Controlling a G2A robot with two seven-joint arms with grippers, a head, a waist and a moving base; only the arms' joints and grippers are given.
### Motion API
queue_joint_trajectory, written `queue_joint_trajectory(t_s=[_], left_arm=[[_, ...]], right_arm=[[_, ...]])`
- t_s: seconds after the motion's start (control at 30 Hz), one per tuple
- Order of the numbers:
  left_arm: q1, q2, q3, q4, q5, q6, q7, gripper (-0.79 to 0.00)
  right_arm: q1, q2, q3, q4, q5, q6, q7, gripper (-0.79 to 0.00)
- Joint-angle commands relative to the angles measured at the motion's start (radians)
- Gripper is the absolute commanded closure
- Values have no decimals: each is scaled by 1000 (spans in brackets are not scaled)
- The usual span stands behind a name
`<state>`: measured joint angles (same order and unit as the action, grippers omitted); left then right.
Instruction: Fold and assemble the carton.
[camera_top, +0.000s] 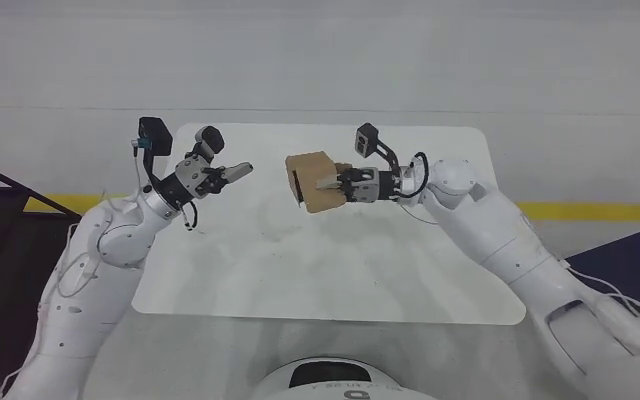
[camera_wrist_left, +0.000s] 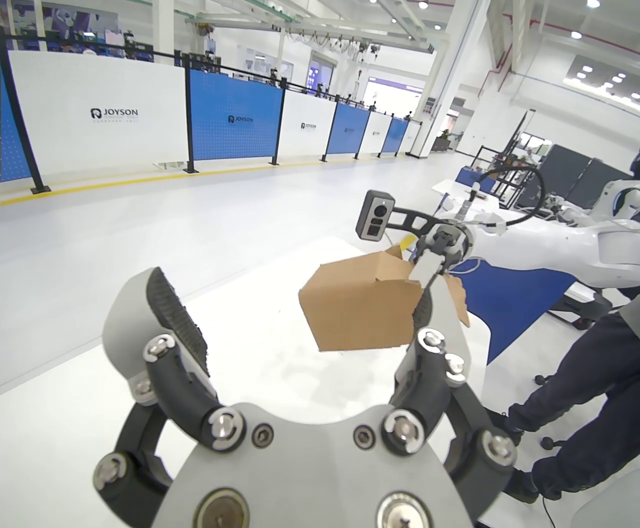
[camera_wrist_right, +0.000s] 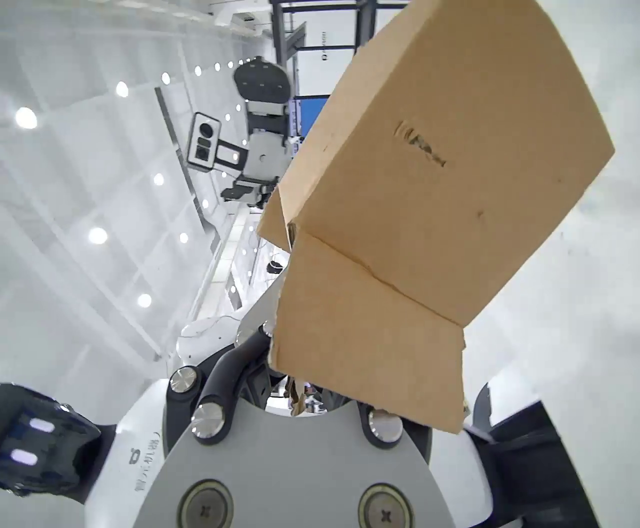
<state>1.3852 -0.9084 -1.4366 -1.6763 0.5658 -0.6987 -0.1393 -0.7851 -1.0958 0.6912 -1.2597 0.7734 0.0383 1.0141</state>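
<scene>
The brown cardboard carton (camera_top: 310, 180) hangs above the white table (camera_top: 300, 270), centre-far, pinched at one flap by the right claw (camera_top: 330, 185). The left claw (camera_top: 238, 172), spread, hovers well left. A push there could buckle that flap and slip the carton free.

A large, bright hall. The floor (camera_wrist_left: 150, 240) is pale grey and glossy, with a yellow line (camera_wrist_left: 100, 187) painted along it; the same kind of line (camera_top: 580, 211) shows at the left and right sides of the white, round-cornered surface (camera_top: 330, 270). Beyond the line stands a fence (camera_wrist_left: 235, 120) of alternating white and blue panels held by black posts. A tall white pillar (camera_wrist_left: 445, 75) rises to a white ceiling crossed by beams, with a red pipe (camera_wrist_left: 530, 25) high on the wall. Round ceiling lights (camera_wrist_right: 97, 235) hang in rows. Dark partition screens (camera_wrist_left: 575, 175) stand farther off, near another white table (camera_wrist_left: 450, 187).
</scene>
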Motion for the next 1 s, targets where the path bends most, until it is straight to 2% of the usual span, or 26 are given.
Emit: queue_joint_trajectory(t_s=[0.0,0.17,0.37,0.97], left_arm=[[2,-1,-2,4,2,1,3,-785],[4,-5,1,9,5,-2,1,-785],[-1,-8,3,14,14,-6,-9,-785],[-4,-16,-3,11,29,7,-34,-785]], right_arm=[[-11,6,4,-8,-17,82,14,0],[-34,17,5,-28,-45,240,58,0],[-42,11,-19,3,-79,325,66,0],[61,-119,-146,290,-4,309,106,0]])
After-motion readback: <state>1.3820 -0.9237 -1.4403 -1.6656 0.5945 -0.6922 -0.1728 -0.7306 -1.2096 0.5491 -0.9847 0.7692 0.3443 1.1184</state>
